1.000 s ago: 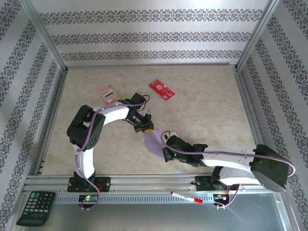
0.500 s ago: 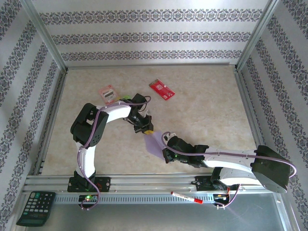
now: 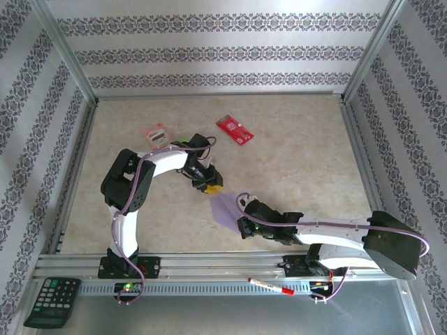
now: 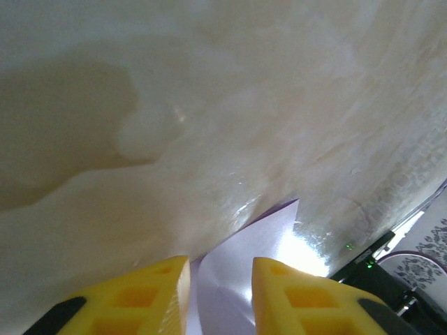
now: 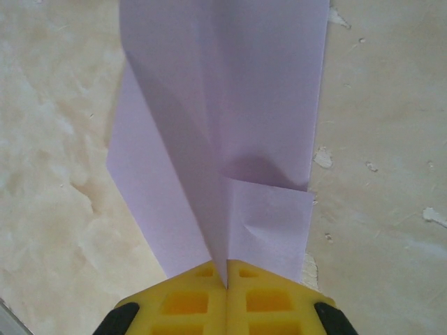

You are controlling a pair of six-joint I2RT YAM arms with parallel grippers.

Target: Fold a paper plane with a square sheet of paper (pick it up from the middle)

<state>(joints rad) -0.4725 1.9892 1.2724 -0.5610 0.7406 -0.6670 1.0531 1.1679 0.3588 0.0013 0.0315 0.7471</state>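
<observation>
The lilac paper plane [image 3: 225, 209] lies flat on the table [image 3: 307, 160], a little below the middle of the overhead frame, folded into a long narrow shape. The right gripper [image 5: 227, 269] has its yellow fingers pressed together on the centre crease at the lower right end. At the upper left tip, the left gripper [image 4: 220, 272] has its fingers narrowly parted, with paper showing in the gap.

Red card [image 3: 235, 130] and pink packet [image 3: 156, 135] lie apart on table [image 3: 300, 153].
</observation>
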